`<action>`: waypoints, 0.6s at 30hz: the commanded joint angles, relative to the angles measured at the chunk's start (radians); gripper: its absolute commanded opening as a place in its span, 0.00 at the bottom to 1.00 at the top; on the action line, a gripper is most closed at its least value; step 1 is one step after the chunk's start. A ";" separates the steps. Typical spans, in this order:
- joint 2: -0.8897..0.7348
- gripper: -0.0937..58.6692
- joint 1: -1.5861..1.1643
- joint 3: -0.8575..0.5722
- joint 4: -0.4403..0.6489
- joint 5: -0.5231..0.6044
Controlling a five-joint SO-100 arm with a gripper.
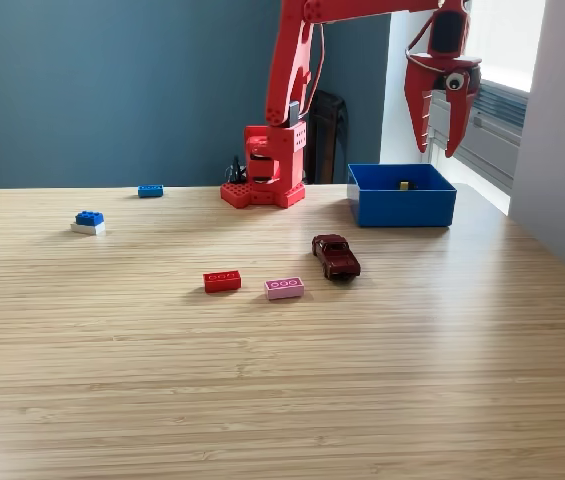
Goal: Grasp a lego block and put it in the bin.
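Above the bin (402, 205), the gripper (438, 150) is held high with its jaws partly shut and nothing between them. The blue, low-walled box is set on the wooden table (262, 400) at the exterior view's right, just beside the arm's red base (267, 170), and a small yellowish piece (403, 185) is seen inside it, too small to be identified.

Several blocks are left on the table: a red block (222, 281) and a pink block (284, 288) lie near each other in the middle, with a dark red toy car (336, 256) just beside the pink one; a blue block (150, 190) lies far back, and a blue-on-white stack (88, 222) is placed at the exterior view's left.

Each block is judged to be light, stiff and smooth-sided, so it could be squeezed out if gripped off-centre. Hold is best taken across the short width, on the flat long faces, with the jaws lowered squarely over the middle. The red block is judged easiest, being clear of the car.
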 commanded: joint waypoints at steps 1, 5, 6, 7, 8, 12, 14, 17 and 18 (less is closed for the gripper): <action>0.087 0.22 0.249 -0.083 0.011 0.003; 0.086 0.22 0.417 -0.051 0.008 -0.017; 0.086 0.23 0.451 -0.035 0.008 -0.031; 0.086 0.23 0.479 -0.020 0.008 -0.048; 0.086 0.23 0.505 -0.006 0.008 -0.063; 0.086 0.23 0.581 0.020 -0.003 -0.100; 0.086 0.24 0.597 0.028 -0.011 -0.101; 0.086 0.24 0.598 0.043 -0.020 -0.103; 0.086 0.24 0.597 0.046 -0.025 -0.101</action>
